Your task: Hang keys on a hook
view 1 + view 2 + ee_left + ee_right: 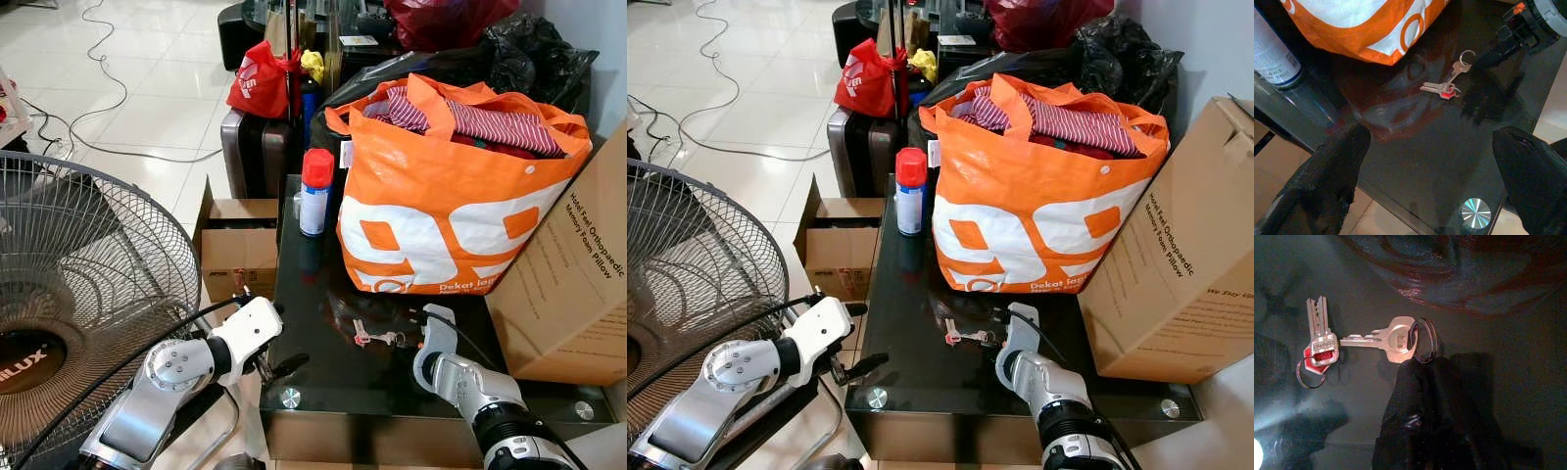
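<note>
A: What sits nearest to you?

B: My left claw (1430, 181), hovering over the near edge of the dark glass counter (323, 377), its two fingers (1327, 176) spread wide apart with nothing between them. A round metal stud (291, 397) marks the counter's near corner just below it. Off to my left stands a big wire-grilled fan (78, 294).

A: And the other claw?

B: My right claw (1422, 372) is low on the counter, its black fingers closed together, tips touching the ring of the keys (1371, 345).

A: Where are the keys exactly?

B: Lying flat on the glass, between my two claws and closer to the right one: one silver key on a ring beside my fingertips, and a small cluster with a red tag (1317, 357) next to it.

A: What crowds the space behind them?

B: Just past the keys stands an orange and white bag (441, 196) stuffed with striped clothing, taking up most of the counter. A spray can with a red cap (315, 191) stands beside it on my left. A cardboard box (573, 284) stands on the counter's right end. On the floor beyond lie an open carton (238, 250), dark suitcases (257, 152), a red bag (260, 83) and black sacks (534, 49).
</note>
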